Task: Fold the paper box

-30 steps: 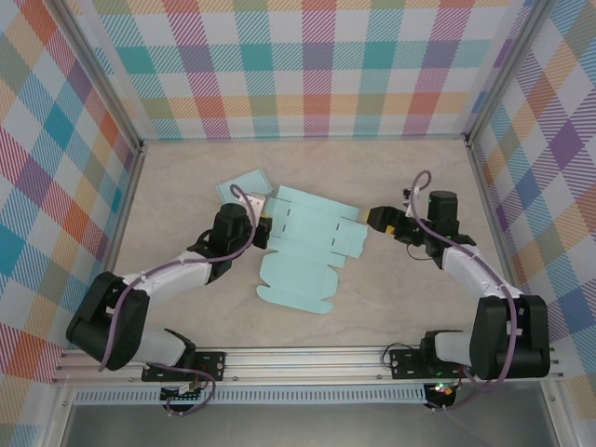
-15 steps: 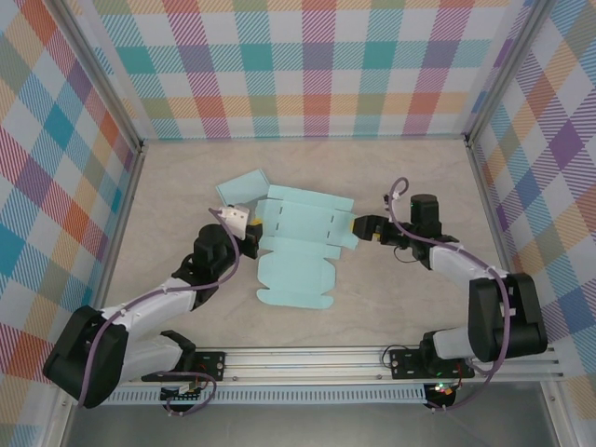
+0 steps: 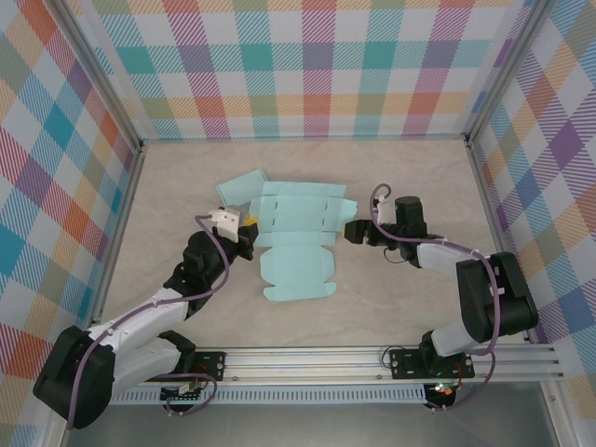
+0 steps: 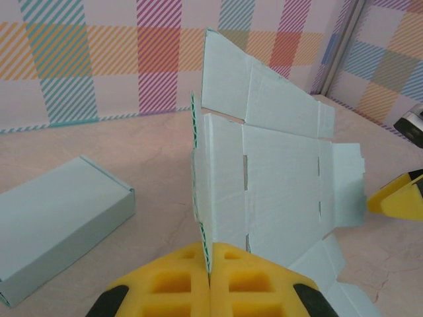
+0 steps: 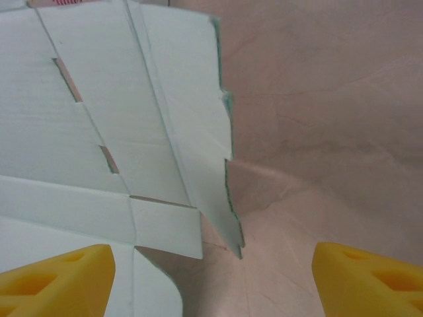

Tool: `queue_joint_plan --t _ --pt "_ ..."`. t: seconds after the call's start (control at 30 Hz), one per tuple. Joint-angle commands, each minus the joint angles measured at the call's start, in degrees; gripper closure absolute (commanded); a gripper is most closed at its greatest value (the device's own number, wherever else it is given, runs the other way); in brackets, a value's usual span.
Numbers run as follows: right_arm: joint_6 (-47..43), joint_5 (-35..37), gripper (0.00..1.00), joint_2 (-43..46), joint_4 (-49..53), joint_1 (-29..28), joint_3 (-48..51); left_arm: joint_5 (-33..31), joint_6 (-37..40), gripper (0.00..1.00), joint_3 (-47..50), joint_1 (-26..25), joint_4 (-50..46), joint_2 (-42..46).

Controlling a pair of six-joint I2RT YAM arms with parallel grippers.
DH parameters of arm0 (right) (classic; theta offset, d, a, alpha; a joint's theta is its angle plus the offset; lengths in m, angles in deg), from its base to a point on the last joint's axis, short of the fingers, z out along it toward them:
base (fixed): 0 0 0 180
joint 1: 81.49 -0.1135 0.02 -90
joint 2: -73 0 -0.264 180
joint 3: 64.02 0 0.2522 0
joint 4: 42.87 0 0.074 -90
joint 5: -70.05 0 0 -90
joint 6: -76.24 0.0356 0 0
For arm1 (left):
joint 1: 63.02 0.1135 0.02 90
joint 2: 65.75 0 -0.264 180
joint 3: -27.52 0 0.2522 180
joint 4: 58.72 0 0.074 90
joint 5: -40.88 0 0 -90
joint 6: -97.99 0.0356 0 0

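Observation:
The light blue paper box blank [image 3: 298,244] lies unfolded mid-table, its back part tilted up. My left gripper [image 3: 246,223] is shut on the blank's left edge; in the left wrist view the yellow fingers [image 4: 165,287] pinch the thin card edge [image 4: 206,247], and the blank [image 4: 277,172] rises ahead of them. My right gripper [image 3: 353,231] is open at the blank's right side. In the right wrist view its gripper [image 5: 211,281] has a narrow side flap [image 5: 215,205] hanging between the spread yellow fingertips [image 5: 56,281], touching neither.
A finished, folded light blue box [image 3: 240,187] lies behind the left gripper, also seen in the left wrist view as the box [image 4: 59,218]. Checkered walls enclose the table on three sides. Bare tabletop [image 3: 410,186] lies to the right and back.
The left arm rose while holding the edge, swinging the blank squarer to the table. The right gripper moved left and down to the blank's right flap.

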Motion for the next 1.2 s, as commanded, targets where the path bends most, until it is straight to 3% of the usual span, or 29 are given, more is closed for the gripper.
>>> queue_joint_plan --t 0.0,0.23,0.4,0.5,0.63,0.87,0.9,0.93,1.03,1.17 --pt "-3.85 0.48 0.23 0.25 -4.8 0.12 -1.26 1.82 0.28 1.0 1.18 0.49 2.39 1.26" --pt "-5.0 -7.95 0.26 -6.26 -15.44 0.09 -3.51 3.64 1.0 1.0 1.55 0.47 3.05 2.48" --pt "-4.42 -8.06 0.26 -11.15 -16.89 0.16 -6.62 3.84 0.87 1.0 1.2 0.49 2.9 2.32" --pt "-3.59 -11.65 0.28 -13.52 -19.17 0.09 -7.86 4.18 0.66 1.0 0.93 0.49 2.9 1.79" --pt "-2.54 -15.51 0.53 -15.06 -20.17 0.1 -9.11 4.02 0.41 1.0 0.34 0.49 3.04 0.94" --pt "-6.64 -12.91 1.0 -9.07 -15.71 0.09 -6.97 2.29 -1.09 1.0 -3.73 0.63 -2.82 -1.68" --pt "-8.18 -11.99 1.0 -7.8 -13.78 0.09 -7.05 2.14 -1.09 1.0 -4.64 0.67 -4.75 -1.87" --pt "-9.66 -11.38 1.0 -6.83 -11.94 0.09 -7.19 1.82 -1.03 0.96 -5.58 0.75 -6.47 -2.0" --pt "-13.83 -10.24 1.0 -3.28 -6.64 -0.08 -8.06 1.88 -0.03 0.42 -9.97 2.06 -14.09 -1.72" --pt "-18.3 -9.05 1.0 2.74 -2.09 -0.9 -8.12 -0.12 5.28 0.13 -17.2 3.96 -23.89 1.06"
